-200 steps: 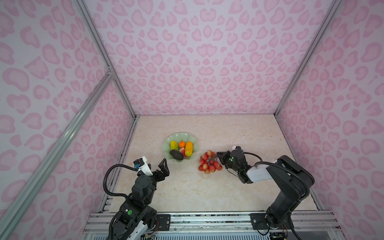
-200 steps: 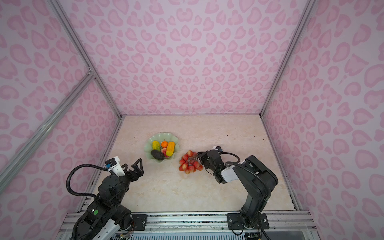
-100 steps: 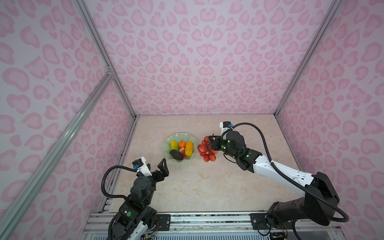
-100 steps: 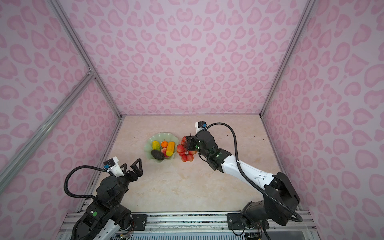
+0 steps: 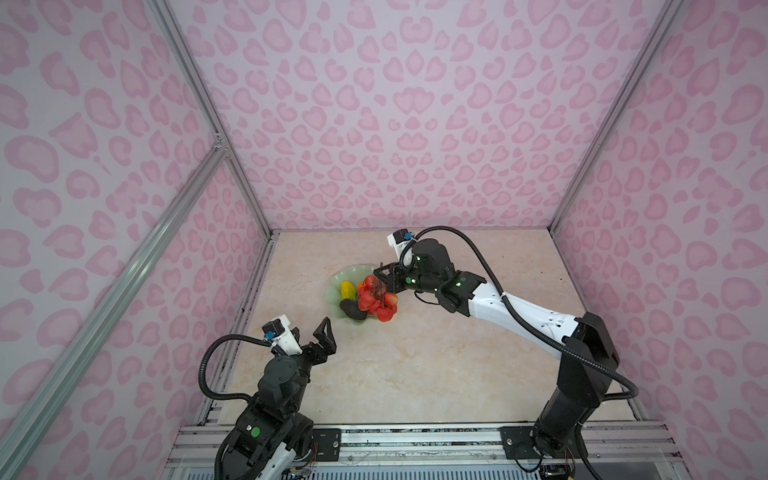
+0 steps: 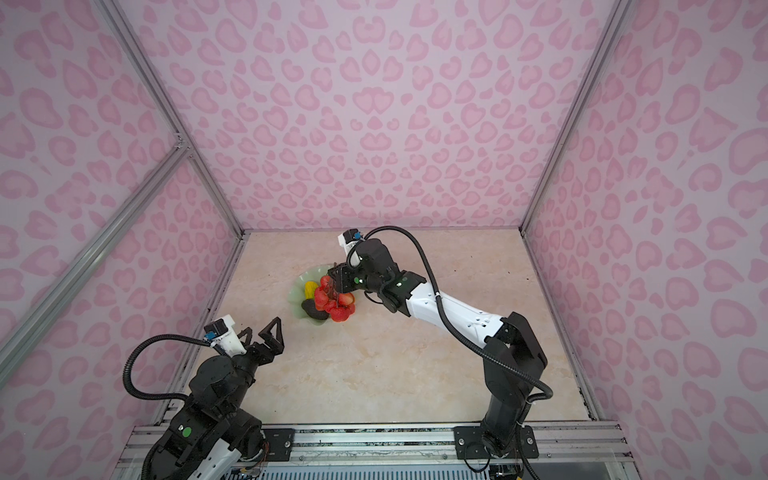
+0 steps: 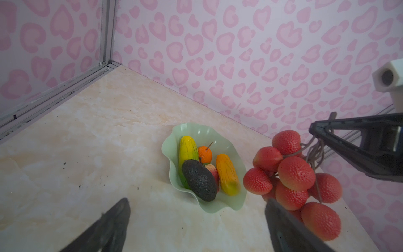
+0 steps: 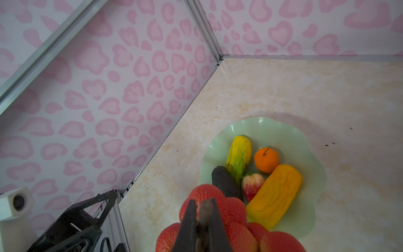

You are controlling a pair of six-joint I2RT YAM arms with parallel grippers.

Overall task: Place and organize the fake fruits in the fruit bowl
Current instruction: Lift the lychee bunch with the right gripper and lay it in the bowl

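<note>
Step in hand: carrying the lychee bunch [image 7: 292, 174] to the fruit bowl [image 8: 261, 122].

Right gripper [image 8: 201, 203]: jaws pinched together on the bunch's brown stem. The bunch hangs free in the air, clear of the bench [image 5: 415, 365]. In both top views it overlaps the bowl's right-hand rim; whether it is fully over the bowl cannot be told.

Left gripper [image 5: 311, 328]: jaws wide apart, empty, parked near its base, well apart from the bowl.

Bowl contents: avocado [image 7: 199, 183], green-yellow fruit [image 7: 187, 152], orange [image 7: 205, 153], yellow-orange fruit [image 7: 226, 174], strawberry [image 8: 251, 184].

Orientation: the bunch's long axis runs roughly vertical, stem end up at the gripper, berries down.

Recommendation: the free floor appears to lie on the far side, past the orange. Carry the bunch further over the bowl's middle, lower it until the bottom berries rest, then lay the stem over before release. Dropped at the rim, the bunch would likely roll out or tip the shallow bowl
</note>
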